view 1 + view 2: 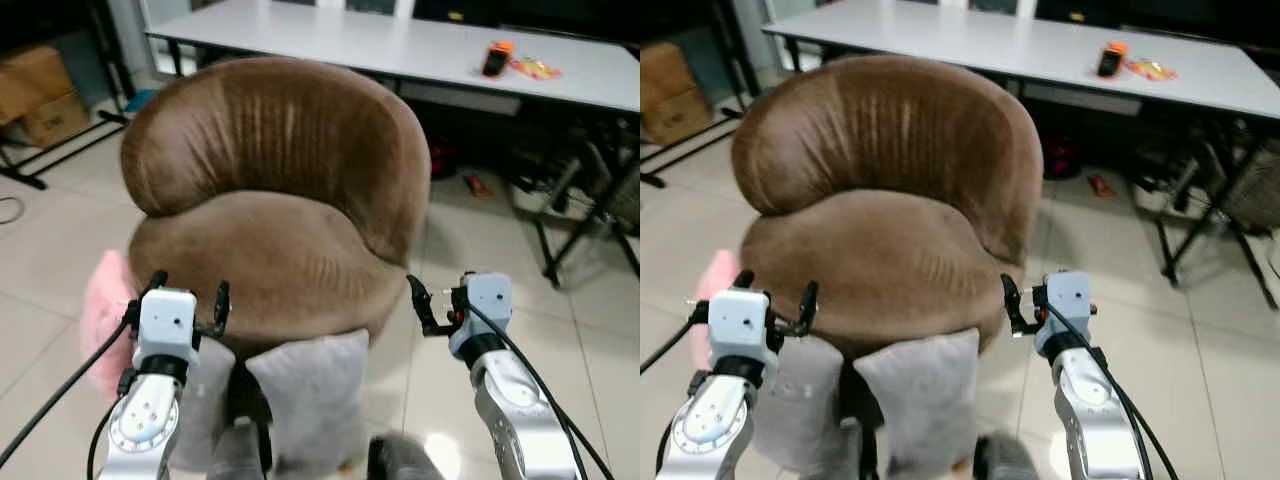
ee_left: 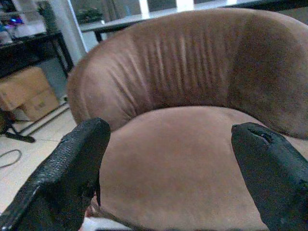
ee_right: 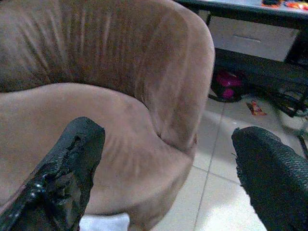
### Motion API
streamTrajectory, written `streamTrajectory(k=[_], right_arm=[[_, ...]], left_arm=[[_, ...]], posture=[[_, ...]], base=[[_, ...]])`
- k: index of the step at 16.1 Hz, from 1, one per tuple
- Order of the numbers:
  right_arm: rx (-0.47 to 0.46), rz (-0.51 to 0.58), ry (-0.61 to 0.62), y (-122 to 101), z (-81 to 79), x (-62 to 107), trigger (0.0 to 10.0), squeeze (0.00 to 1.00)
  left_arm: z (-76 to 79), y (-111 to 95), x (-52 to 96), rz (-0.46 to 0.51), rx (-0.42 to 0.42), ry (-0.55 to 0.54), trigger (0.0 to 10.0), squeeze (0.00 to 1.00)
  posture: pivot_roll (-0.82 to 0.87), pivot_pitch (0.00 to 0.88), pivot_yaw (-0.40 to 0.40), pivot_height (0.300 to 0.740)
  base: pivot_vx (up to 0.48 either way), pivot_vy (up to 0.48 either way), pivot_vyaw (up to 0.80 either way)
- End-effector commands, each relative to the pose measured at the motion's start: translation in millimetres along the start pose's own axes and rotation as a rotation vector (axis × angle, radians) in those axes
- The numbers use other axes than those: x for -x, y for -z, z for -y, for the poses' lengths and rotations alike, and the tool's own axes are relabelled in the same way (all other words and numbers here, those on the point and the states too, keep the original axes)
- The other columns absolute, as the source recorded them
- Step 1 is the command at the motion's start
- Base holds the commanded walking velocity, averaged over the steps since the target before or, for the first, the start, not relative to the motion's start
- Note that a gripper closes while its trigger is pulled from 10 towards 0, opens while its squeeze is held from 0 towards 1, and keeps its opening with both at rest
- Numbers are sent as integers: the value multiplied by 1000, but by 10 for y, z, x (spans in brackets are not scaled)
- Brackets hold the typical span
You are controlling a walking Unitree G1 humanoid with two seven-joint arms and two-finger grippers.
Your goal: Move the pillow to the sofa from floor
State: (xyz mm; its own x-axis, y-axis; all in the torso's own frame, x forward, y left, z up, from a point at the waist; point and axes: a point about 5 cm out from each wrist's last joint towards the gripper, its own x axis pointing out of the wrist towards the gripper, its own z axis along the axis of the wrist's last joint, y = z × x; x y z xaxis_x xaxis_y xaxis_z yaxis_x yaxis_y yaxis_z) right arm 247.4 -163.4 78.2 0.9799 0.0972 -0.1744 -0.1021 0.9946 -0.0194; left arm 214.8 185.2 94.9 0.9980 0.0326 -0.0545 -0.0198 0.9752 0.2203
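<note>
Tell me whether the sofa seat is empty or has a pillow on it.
Empty: the brown sofa seat is bare, and the two grey pillows are leaning against its front on the floor.

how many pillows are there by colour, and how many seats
grey pillows: 2, leaning on the front of the brown sofa chair
pink pillow: 1, on the floor at the chair's left
brown sofa chair: 1
total: 4
</note>
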Motion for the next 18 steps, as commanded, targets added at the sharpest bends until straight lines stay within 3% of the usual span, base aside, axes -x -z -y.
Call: streamTrajectory(k=[1, 5, 8, 13, 18], right_arm=[[0, -6, 10, -11, 37, -4, 10000, 0], [19, -16, 24, -3, 53, -24, 10000, 0], [40, -20, 22, -7, 52, -30, 10000, 0], [56, -31, 36, 7, 59, -44, 10000, 0], [66, -36, 22, 12, 28, -57, 10000, 0]], left_arm=[[25, -4, -2, 4, 2, 8, 10000, 0], [17, -1, 4, 10, 0, 14, 10000, 0], [24, -3, 2, 13, 5, 21, 10000, 0], [21, 6, -2, 13, 3, 26, 10000, 0], [7, 6, -6, 15, -2, 31, 10000, 0]], posture=[[-61, 22, -21, 631], [-60, 22, -24, 631], [-60, 21, -25, 631], [-60, 20, -23, 631], [-57, 22, -19, 631]], base=[[0, 0, 0], [0, 0, 0], [301, 0, 0], [334, 0, 756], [334, 0, 0]])
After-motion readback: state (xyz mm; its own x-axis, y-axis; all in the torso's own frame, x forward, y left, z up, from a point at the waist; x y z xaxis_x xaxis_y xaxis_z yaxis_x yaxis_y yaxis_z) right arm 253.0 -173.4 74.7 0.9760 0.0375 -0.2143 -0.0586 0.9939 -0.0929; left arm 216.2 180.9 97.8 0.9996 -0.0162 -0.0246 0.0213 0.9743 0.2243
